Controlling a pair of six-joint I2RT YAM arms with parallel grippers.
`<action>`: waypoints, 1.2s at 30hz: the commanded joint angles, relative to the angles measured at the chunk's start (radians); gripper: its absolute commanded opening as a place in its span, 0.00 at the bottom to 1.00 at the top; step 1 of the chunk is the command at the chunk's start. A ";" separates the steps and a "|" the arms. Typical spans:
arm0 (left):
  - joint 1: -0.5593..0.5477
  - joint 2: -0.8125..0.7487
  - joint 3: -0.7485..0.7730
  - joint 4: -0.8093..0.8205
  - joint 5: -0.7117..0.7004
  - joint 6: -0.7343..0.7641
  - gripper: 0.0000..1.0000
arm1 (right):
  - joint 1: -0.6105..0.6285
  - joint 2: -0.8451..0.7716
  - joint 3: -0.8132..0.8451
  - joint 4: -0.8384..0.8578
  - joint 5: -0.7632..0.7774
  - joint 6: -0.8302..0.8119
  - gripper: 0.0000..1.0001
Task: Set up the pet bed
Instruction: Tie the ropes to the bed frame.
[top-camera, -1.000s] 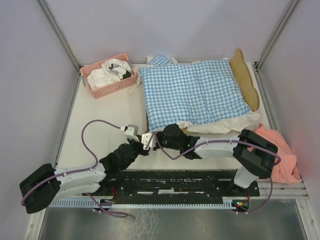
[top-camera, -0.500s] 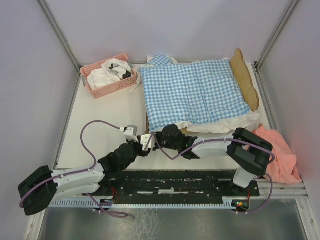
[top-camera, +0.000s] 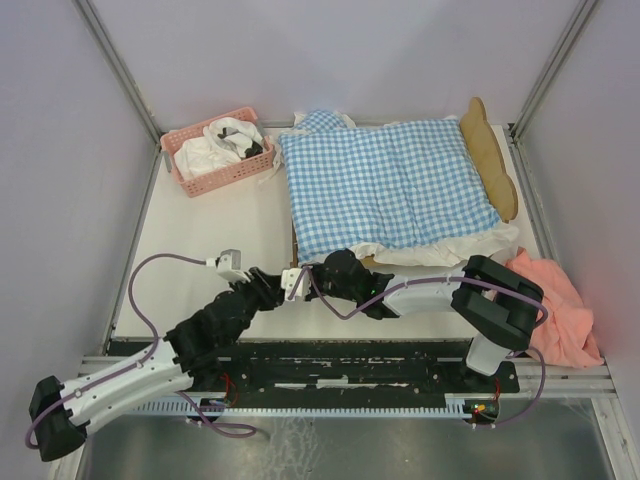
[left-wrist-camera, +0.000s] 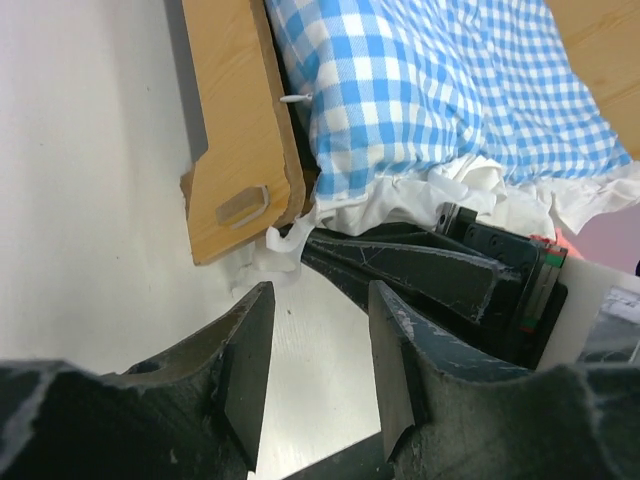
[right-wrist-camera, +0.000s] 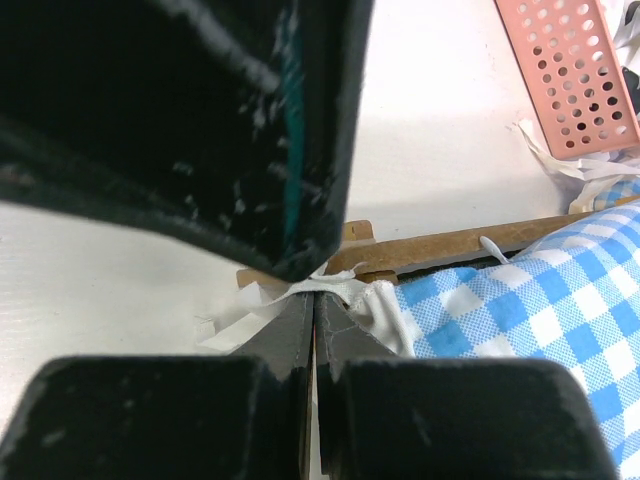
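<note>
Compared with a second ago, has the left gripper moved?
Yes. In the top view the left gripper has drawn back leftward, away from the pet bed, which stayed put.

The desk (top-camera: 220, 235) is seen from above and behind; both wrist views are set close and low, sharing the near corner of the bed (left-wrist-camera: 235, 130).

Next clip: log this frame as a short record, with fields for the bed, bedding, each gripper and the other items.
pet bed: light-wood frame, wavy headboard at the right end
gingham bedding: spread over the bed
left gripper: open, empty, near the bed's corner
right gripper: shut on white ruffle at that corner
pink basket: left of bed, holds white cloths
peach cloth: table's right edge
</note>
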 joint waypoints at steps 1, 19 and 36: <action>0.017 -0.010 0.024 0.021 -0.055 0.008 0.48 | -0.001 0.002 0.002 0.054 0.003 0.012 0.02; 0.129 0.207 0.000 0.292 0.158 0.015 0.49 | -0.002 0.002 0.002 0.069 0.001 0.021 0.02; 0.186 0.297 -0.041 0.378 0.176 -0.041 0.47 | -0.001 0.009 0.007 0.075 -0.006 0.030 0.02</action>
